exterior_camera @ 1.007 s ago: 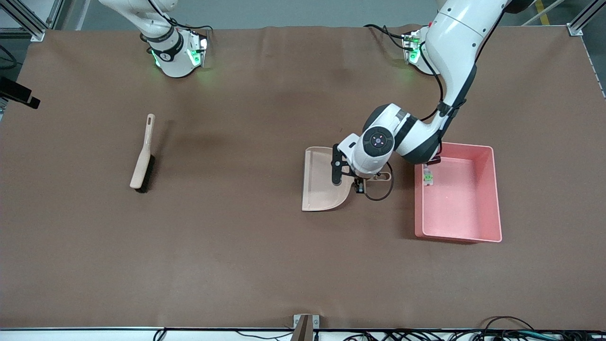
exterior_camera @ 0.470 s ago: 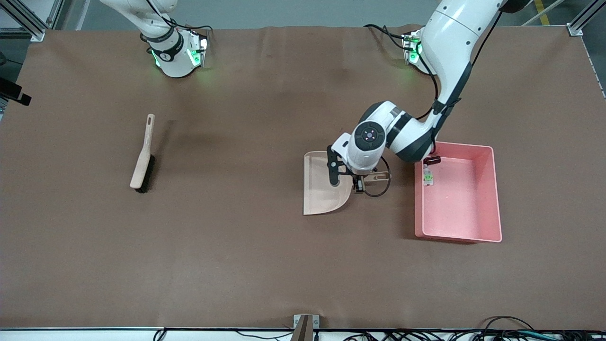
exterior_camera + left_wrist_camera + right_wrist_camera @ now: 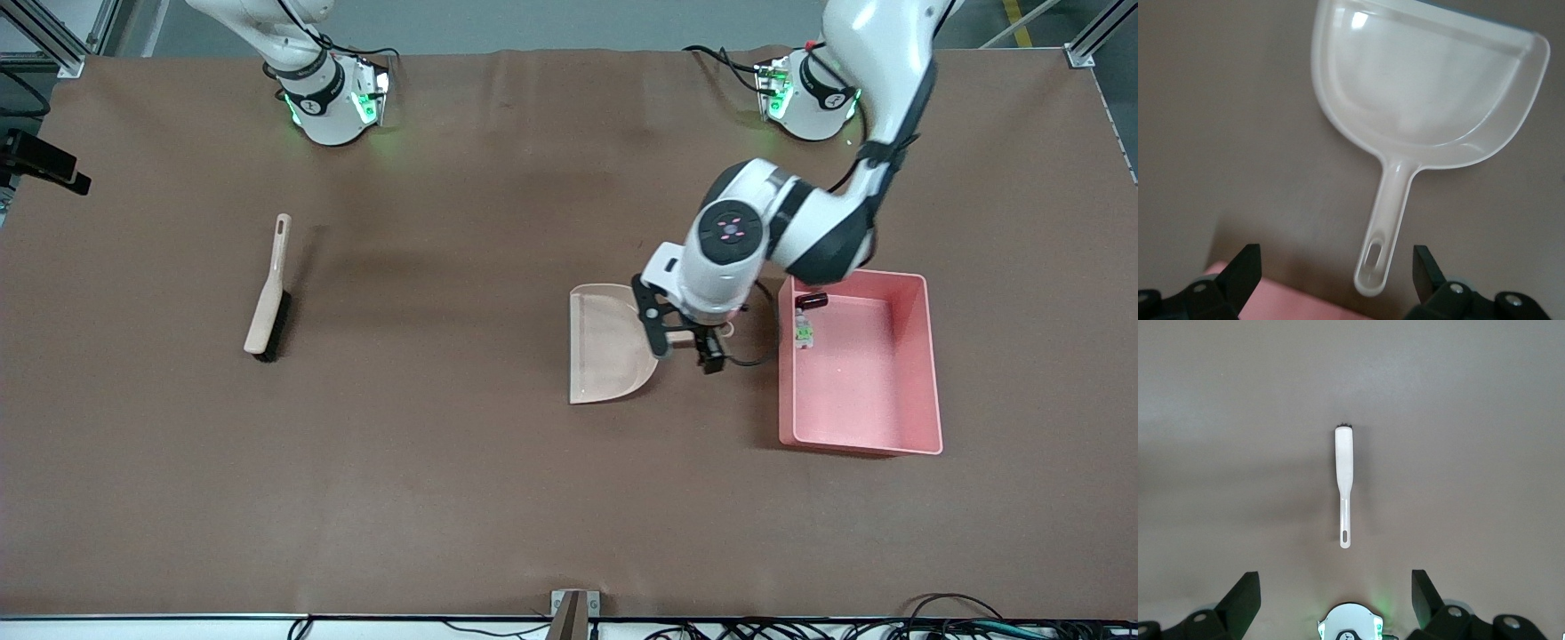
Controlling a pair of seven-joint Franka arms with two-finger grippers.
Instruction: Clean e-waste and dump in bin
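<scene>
The two e-waste parts lie inside the pink bin (image 3: 925, 373), by its wall nearest the dustpan: the white-grey part (image 3: 804, 331) and the small black block (image 3: 813, 300). The beige dustpan (image 3: 609, 342) lies flat on the table beside the bin, its handle (image 3: 725, 331) pointing at the bin. My left gripper (image 3: 685, 354) hangs open over the handle, holding nothing. In the left wrist view the dustpan (image 3: 1425, 87) is empty, its handle lies between my open left gripper (image 3: 1335, 273) fingers well below them, and a bin corner (image 3: 1291, 308) shows. My right gripper (image 3: 1335, 593) is open, high up, at the left edge of the front view.
A beige hand brush with black bristles (image 3: 268, 298) lies on the brown table toward the right arm's end; it also shows in the right wrist view (image 3: 1345, 473). The right arm's base (image 3: 1351, 623) shows below the right gripper. A small bracket (image 3: 573, 609) sits at the table's near edge.
The left wrist has risen and shifted toward the bin, off the dustpan handle. The dustpan stays flat on the table. The e-waste parts and the brush have not moved.
</scene>
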